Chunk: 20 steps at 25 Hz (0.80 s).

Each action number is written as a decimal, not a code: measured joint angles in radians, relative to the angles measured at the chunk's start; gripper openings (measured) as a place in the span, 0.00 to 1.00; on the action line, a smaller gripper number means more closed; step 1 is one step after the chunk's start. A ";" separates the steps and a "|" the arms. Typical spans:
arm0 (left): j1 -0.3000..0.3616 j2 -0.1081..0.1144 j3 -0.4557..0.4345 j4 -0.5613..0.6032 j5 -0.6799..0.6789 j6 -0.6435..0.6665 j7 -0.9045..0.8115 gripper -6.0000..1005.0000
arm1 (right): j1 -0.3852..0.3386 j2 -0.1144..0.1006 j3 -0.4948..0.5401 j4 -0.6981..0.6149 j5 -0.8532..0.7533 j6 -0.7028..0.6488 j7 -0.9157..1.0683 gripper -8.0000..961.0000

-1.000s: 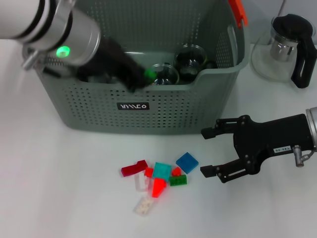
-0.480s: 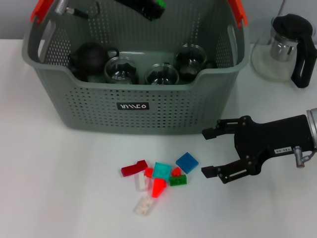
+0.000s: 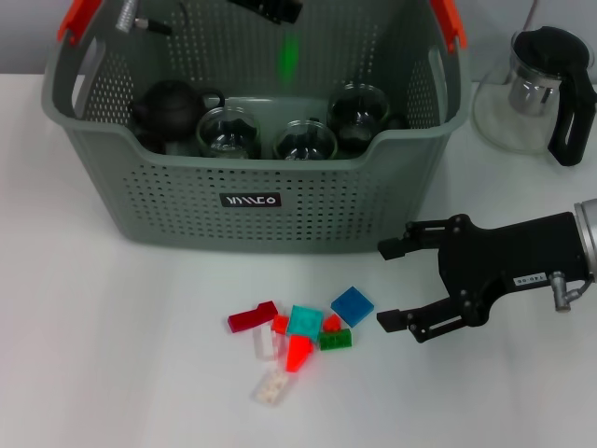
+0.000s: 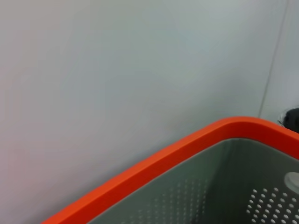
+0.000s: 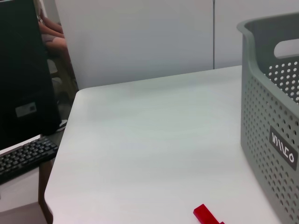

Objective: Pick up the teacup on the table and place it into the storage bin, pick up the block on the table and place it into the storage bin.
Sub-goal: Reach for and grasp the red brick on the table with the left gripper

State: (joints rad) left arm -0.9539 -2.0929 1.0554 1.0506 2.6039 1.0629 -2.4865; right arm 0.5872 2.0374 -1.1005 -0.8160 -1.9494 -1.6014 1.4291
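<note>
Several glass teacups (image 3: 304, 140) are seen inside the storage bin (image 3: 252, 201), beside a dark teapot (image 3: 168, 105). A green block (image 3: 288, 56) is seen in mid-air above the bin interior. Further blocks (image 3: 303, 336) are left on the counter (image 3: 112, 355). The right tool (image 3: 392, 285) is held released beside these blocks. The left tool (image 3: 270, 7) is positioned above the bin; it is opening.

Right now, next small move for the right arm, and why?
Probably slide the right gripper left toward the blue block and lower it: it is open just beside the block pile, holding nothing, with blocks still on the table outside the storage bin.
</note>
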 joint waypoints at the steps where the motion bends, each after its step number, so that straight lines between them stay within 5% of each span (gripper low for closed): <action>1: 0.001 0.000 -0.003 -0.001 0.001 -0.001 0.000 0.31 | 0.000 0.000 -0.001 0.000 0.000 0.000 0.000 0.98; 8: 0.033 0.002 -0.006 0.075 -0.004 0.043 0.000 0.49 | 0.003 0.005 0.000 0.000 0.000 0.000 -0.007 0.98; 11: 0.093 -0.011 -0.002 0.245 -0.046 0.165 0.022 0.56 | 0.004 0.006 0.000 0.000 0.000 0.002 -0.008 0.98; 16: 0.211 -0.073 0.029 0.556 -0.150 0.490 0.191 0.70 | 0.004 0.009 0.002 0.000 0.000 0.018 -0.009 0.98; 20: 0.304 -0.076 0.145 0.694 -0.191 0.616 0.218 0.85 | 0.005 0.013 0.002 0.000 0.000 0.035 -0.009 0.98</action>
State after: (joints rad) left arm -0.6499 -2.1690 1.2004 1.7451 2.4134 1.6787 -2.2690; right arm 0.5919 2.0504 -1.0982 -0.8161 -1.9491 -1.5667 1.4204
